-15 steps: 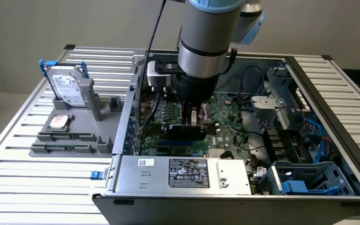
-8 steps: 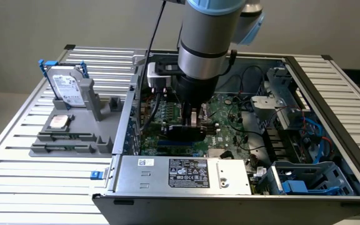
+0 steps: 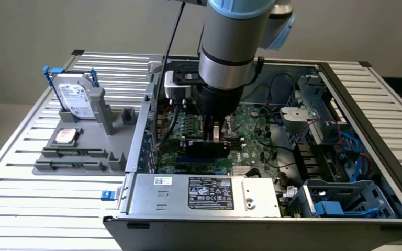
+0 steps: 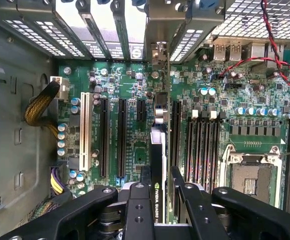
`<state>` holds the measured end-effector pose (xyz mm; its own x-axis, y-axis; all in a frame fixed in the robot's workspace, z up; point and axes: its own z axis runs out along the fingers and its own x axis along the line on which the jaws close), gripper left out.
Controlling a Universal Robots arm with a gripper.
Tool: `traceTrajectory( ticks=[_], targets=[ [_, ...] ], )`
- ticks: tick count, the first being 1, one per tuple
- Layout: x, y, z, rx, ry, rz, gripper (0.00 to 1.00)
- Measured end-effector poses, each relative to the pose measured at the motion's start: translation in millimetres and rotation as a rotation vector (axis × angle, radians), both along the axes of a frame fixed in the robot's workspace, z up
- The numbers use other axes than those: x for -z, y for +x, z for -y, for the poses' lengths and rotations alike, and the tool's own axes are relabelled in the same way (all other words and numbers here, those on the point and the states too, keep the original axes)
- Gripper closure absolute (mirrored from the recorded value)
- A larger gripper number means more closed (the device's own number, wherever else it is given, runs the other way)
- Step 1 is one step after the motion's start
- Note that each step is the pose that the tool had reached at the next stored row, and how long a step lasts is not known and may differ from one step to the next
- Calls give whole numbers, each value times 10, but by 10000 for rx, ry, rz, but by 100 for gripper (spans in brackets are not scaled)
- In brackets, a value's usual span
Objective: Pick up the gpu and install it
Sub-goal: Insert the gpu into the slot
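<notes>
Gpu (image 4: 158, 165) clamped edge-on between gripper (image 4: 160, 186) fingers, held upright directly below wrist, just above motherboard (image 4: 130, 125) slots.

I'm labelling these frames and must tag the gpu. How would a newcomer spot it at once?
Find the open computer case and the large green motherboard inside it. The gpu is the thin card standing edge-on over the expansion slots, gripped in the pincer. Unlike the bare slots beside it, it carries a printed white-and-black edge label.
</notes>
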<state>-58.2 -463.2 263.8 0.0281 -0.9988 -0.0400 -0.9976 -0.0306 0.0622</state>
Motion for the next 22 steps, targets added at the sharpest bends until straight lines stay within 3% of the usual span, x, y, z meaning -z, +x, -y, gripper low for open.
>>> traceTrajectory(
  ticks=[7,22],
  targets=[
    [9,0,3,-1,-23,-57,74],
    [36,1,4,-2,-143,-342,74]
  ],
)
